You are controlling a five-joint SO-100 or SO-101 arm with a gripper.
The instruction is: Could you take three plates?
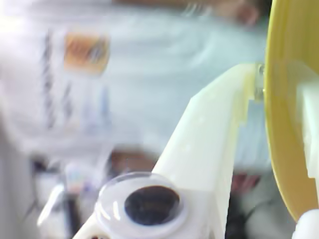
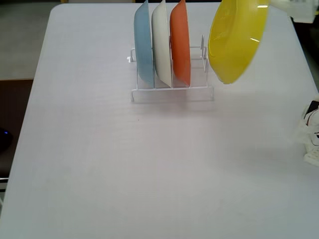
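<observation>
In the fixed view, a white rack (image 2: 172, 89) on the bench (image 2: 99, 164) holds, left to right, the light blue plate (image 2: 143, 47), cream-white plate (image 2: 161, 42) and orange plate (image 2: 180, 45). Right of them the yellow plate (image 2: 234, 42) hangs lifted, clamped by the tool (image 1: 279, 94). The first removal looks underway; next it needs setting down.

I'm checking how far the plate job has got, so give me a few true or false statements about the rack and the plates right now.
1. The yellow plate is out of the white wire rack, held up in the air. True.
2. The orange plate lies flat on the table. False: it stands on edge in the rack.
3. The tool is shut on the yellow plate's rim, as the wrist view shows. True.
4. The light blue plate stands between the cream-white plate and the orange one. False: it is leftmost in the fixed view; the cream-white plate is in the middle.
</observation>
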